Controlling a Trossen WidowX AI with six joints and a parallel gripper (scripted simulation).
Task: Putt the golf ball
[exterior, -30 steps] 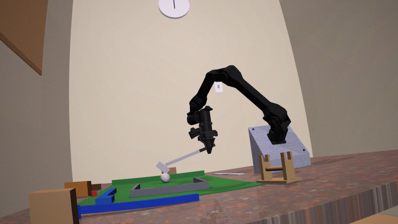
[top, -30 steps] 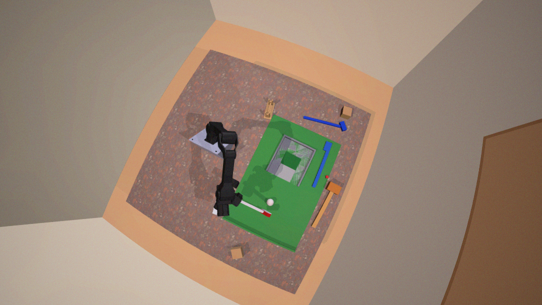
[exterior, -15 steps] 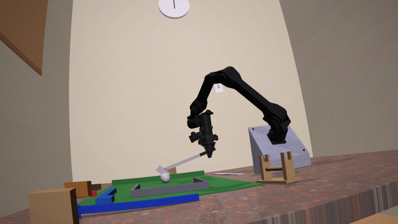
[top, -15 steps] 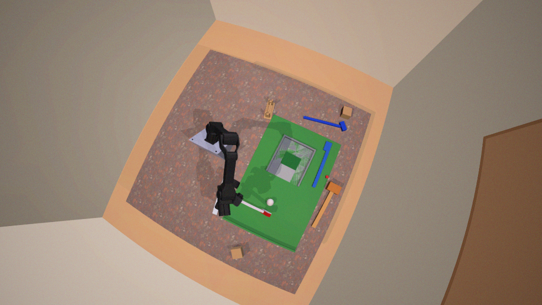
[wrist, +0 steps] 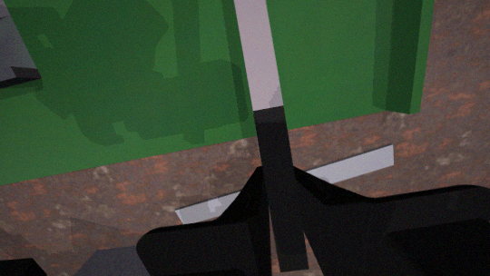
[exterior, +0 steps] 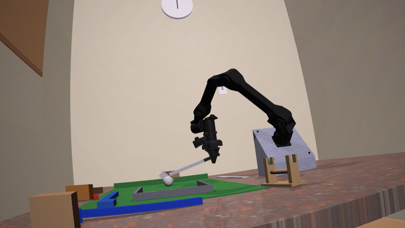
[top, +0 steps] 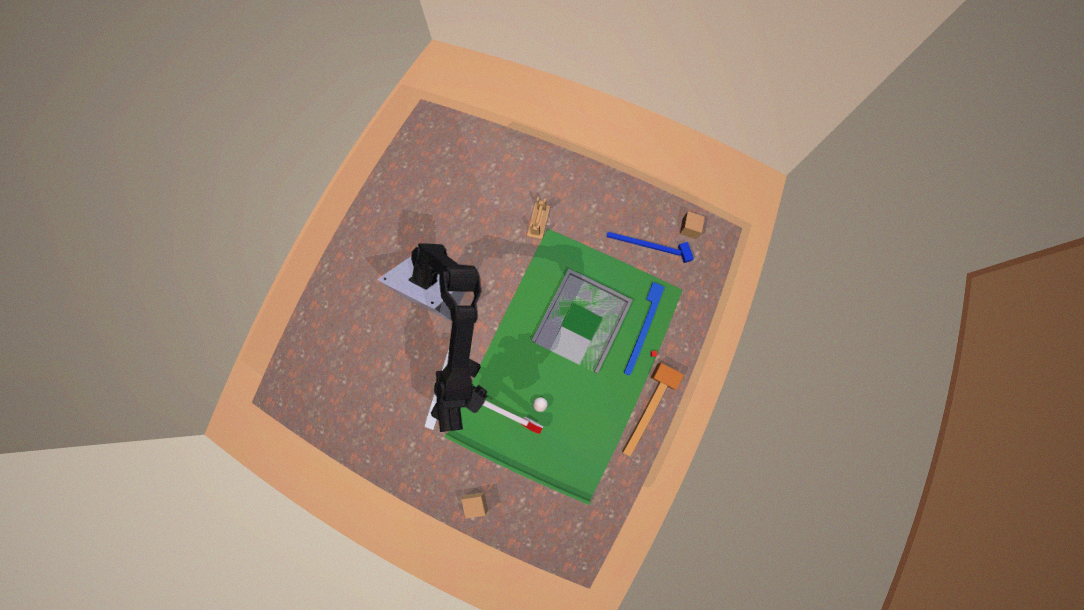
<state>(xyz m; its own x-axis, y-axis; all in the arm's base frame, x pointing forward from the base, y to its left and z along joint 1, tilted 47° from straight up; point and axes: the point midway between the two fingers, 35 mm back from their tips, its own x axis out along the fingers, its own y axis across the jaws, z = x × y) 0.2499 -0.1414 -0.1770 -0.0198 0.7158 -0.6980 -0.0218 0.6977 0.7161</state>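
My gripper (exterior: 214, 159) (wrist: 271, 170) is shut on the black grip of the red putter (top: 506, 413) (exterior: 186, 167) (wrist: 260, 59). The shaft slopes down from the fingers over the green mat (top: 560, 455). The putter's red-faced head (top: 535, 427) is low beside the white golf ball (top: 539, 404) (exterior: 168, 181), on the side away from the ramp. Whether head and ball touch cannot be told. The grey ramp (top: 571, 345) leads to the dark raised green (top: 581, 320) inside grey walls (exterior: 172, 193). The head and ball are outside the wrist view.
A blue club (top: 640, 333) lies on the mat's far side, another blue club (top: 644, 242) beyond its edge. An orange mallet (top: 644, 418) and red cube (top: 654, 353) are nearby. A wooden stand (top: 538, 218) (exterior: 293, 171), two boxes (top: 692, 224) (top: 473, 506) and a white strip (wrist: 358, 166) stand or lie around.
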